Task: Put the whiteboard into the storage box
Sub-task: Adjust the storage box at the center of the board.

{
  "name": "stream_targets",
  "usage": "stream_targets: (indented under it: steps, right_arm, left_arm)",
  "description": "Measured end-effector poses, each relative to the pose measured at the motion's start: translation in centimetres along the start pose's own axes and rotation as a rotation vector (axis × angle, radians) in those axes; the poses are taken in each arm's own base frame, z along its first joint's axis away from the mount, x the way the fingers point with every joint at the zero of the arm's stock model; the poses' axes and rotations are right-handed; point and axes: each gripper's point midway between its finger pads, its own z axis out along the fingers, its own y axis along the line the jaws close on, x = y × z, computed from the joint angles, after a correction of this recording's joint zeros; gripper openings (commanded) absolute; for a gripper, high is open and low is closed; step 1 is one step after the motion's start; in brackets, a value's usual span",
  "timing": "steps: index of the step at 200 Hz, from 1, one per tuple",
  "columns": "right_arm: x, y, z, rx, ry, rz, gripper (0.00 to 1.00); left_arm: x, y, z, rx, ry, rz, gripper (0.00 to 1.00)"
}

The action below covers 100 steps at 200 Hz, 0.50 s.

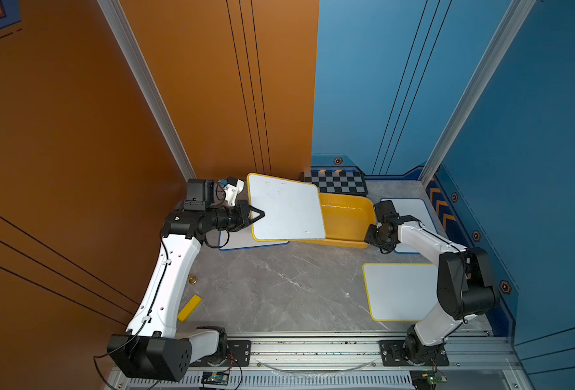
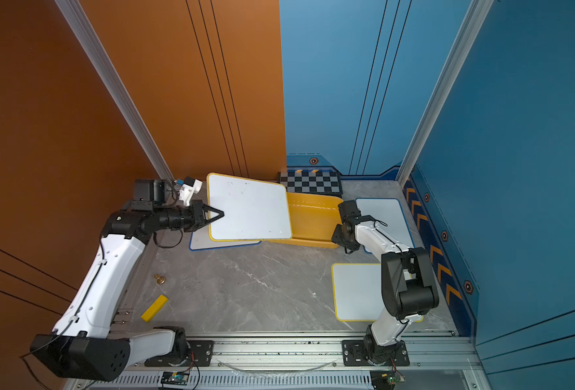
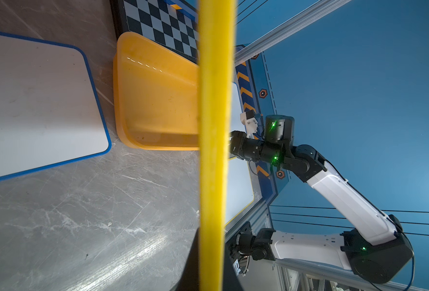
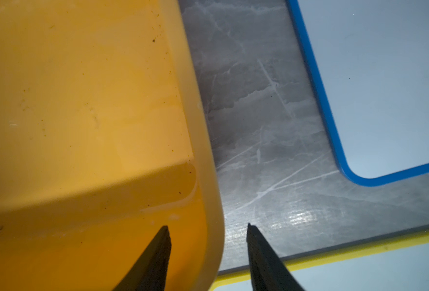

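Observation:
A white whiteboard (image 1: 286, 207) (image 2: 249, 211) with a yellow frame hangs tilted above the table, its right part over the left end of the yellow storage box (image 1: 347, 216) (image 2: 313, 216). My left gripper (image 1: 260, 215) (image 2: 221, 215) is shut on the middle of its left edge. In the left wrist view that yellow edge (image 3: 214, 126) runs between the fingers of the left gripper (image 3: 211, 241). The right gripper (image 4: 208, 226) stands open astride the storage box's right wall (image 4: 208, 176), one finger inside, one outside. Both top views hide those fingers under the wrist (image 1: 382, 233).
A blue-framed whiteboard (image 1: 242, 244) lies flat under the held one. Another blue-framed one (image 1: 411, 209) lies right of the box, and a yellow-framed one (image 1: 401, 292) at the front right. A checkerboard (image 1: 338, 182) sits behind the box. A yellow block (image 1: 189, 308) and a small brass piece (image 1: 192, 279) lie front left.

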Motion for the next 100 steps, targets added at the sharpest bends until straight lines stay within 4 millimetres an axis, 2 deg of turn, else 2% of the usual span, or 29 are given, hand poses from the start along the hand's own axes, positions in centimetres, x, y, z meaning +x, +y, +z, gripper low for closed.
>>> stream_targets:
  steps: [53, 100]
  right_arm:
    - [-0.27, -0.45, 0.02, 0.026, -0.016, -0.019, 0.33]
    - [-0.56, -0.88, 0.00, 0.052, -0.031, -0.055, 0.22]
  left_arm:
    - [0.08, 0.88, 0.27, -0.005, 0.000, -0.021, 0.00]
    - [0.03, 0.69, -0.08, -0.003, -0.012, -0.025, 0.00]
